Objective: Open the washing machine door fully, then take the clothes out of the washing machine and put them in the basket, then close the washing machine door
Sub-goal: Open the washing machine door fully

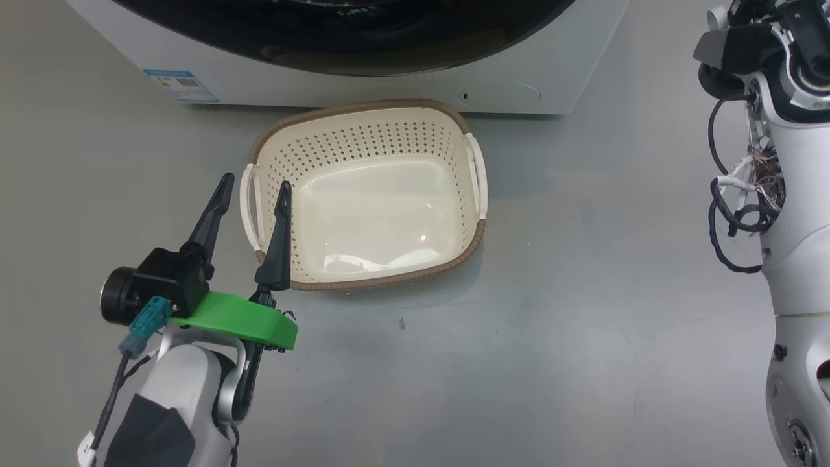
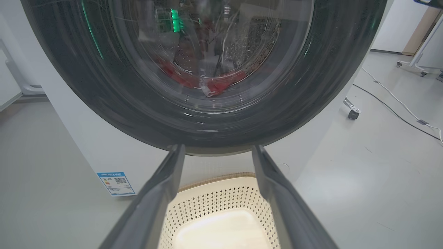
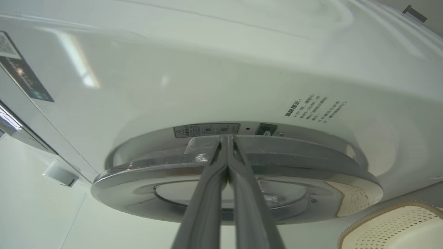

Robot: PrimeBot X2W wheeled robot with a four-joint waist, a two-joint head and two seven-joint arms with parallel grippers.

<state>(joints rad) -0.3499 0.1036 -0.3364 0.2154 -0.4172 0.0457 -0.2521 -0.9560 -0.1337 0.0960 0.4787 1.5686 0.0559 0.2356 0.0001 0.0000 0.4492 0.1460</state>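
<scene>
The washing machine (image 1: 363, 91) stands white at the top of the head view. Its door (image 2: 114, 93), wide black rim around a clear window, faces my left wrist camera. Red clothes (image 2: 221, 84) show through the glass, low in the drum. The cream basket (image 1: 454, 139) sits empty on the floor in front of the machine. My left gripper (image 1: 254, 191) hovers open over the basket's left handle, and its fingers (image 2: 162, 193) frame the basket (image 2: 221, 193) from above. My right gripper (image 3: 226, 138) is shut and holds nothing, its tips tucked at the edge of the door's rim (image 3: 304, 162) against the machine's front (image 3: 221, 69).
A blue label (image 1: 181, 84) marks the washer's lower front. My right arm (image 1: 797, 194), with loose cables, rises along the right side of the head view. Cables (image 2: 398, 100) and a caster (image 2: 353, 114) lie on the grey floor to the right of the machine.
</scene>
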